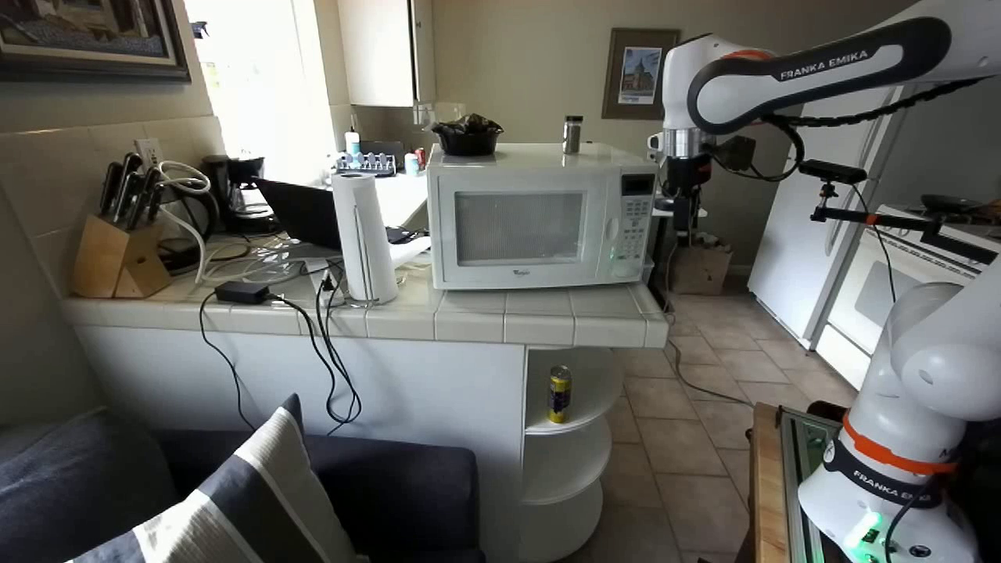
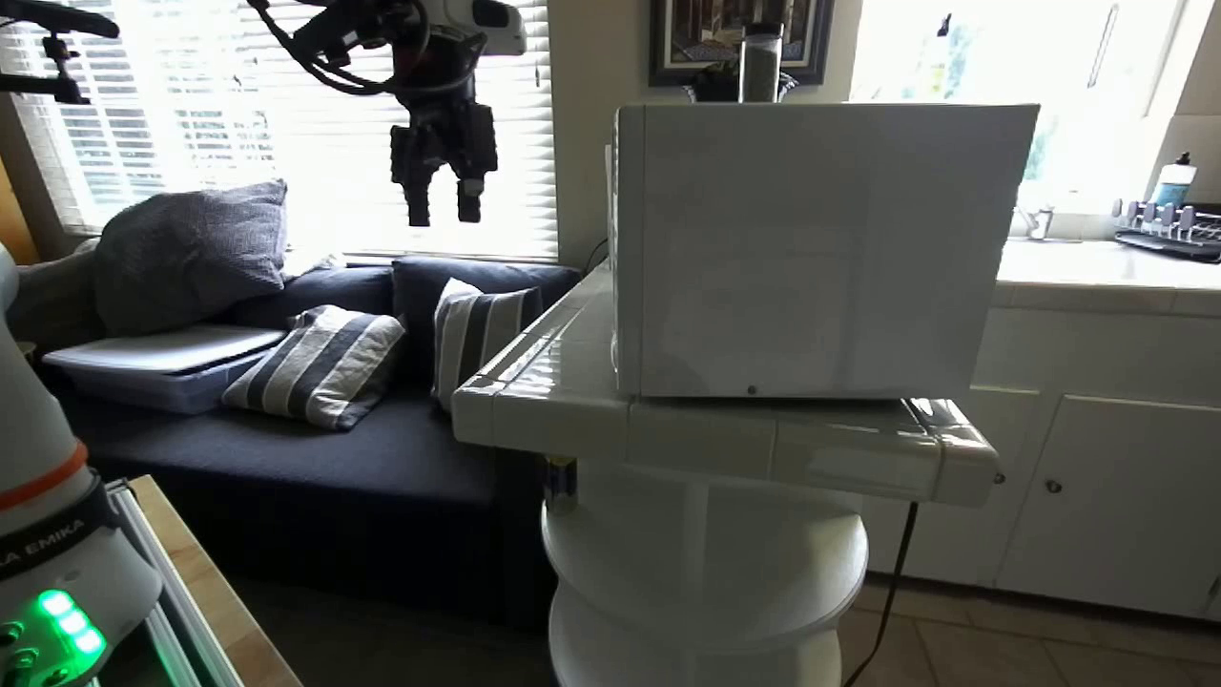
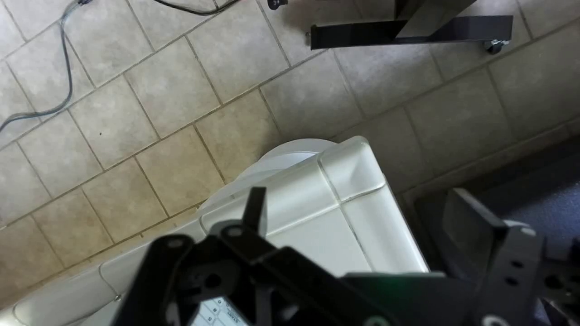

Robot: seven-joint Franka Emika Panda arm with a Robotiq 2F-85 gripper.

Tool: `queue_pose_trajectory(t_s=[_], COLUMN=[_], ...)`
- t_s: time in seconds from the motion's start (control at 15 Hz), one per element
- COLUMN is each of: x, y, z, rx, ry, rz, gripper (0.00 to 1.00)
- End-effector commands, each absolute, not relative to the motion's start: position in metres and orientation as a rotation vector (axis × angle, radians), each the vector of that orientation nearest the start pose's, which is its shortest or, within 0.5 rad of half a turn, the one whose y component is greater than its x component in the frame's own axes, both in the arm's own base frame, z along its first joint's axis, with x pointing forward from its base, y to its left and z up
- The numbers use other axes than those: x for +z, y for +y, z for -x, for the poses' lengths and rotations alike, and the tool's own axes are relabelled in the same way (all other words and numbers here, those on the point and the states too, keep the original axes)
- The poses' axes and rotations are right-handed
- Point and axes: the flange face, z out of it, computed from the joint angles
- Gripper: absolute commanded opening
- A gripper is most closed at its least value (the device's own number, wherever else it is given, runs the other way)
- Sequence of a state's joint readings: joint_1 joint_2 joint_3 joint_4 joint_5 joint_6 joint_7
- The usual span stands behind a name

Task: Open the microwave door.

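Gripper hanging apart from a closed microwave door

A white microwave stands on a tiled counter. Well to the left of the microwave is a wooden knife block holding dark-handled knives. Just beside the microwave's left side, not touching it, a white paper towel roll stands upright. On top of the microwave, toward the left, sits a black bowl; toward the right, a dark-lidded jar stands upright. The microwave door, white-framed with a wide grey window, covers most of the microwave's front and lies flush with it. At the front's right end is a narrow control panel. Below the microwave's right half, a yellow can stands on a white shelf. To the right of the microwave, in an exterior view, the gripper points down, with the microwave door off to its left. An exterior view facing the microwave's side puts the gripper out in front of the microwave's face, its two fingers spread with a clear gap between them. Farthest right of the microwave, the white robot arm reaches in.
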State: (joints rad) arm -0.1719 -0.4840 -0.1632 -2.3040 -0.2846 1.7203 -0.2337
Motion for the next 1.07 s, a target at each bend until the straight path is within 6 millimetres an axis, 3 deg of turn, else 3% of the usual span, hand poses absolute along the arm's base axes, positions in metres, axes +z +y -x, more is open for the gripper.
queue_pose_trajectory(t_s=[0.0,0.13,0.33,0.67,0.73,0.8,1.0], x=[0.521,0.521,0.517,0.48,0.47,0.462,0.438], y=[-0.162,-0.162,-0.166,-0.166,-0.166,-0.166,-0.17], z=[-0.365,-0.365,-0.375,-0.387,-0.387,-0.387,-0.385], rx=[0.256,0.256,0.07,-0.181,-0.247,-0.316,-0.512], ry=[0.036,0.036,0.342,0.699,0.758,0.817,0.993], rz=[3.299,3.299,3.273,3.145,3.115,3.089,3.005], gripper=[1.0,1.0,1.0,1.0,0.75,0.73,0.49])
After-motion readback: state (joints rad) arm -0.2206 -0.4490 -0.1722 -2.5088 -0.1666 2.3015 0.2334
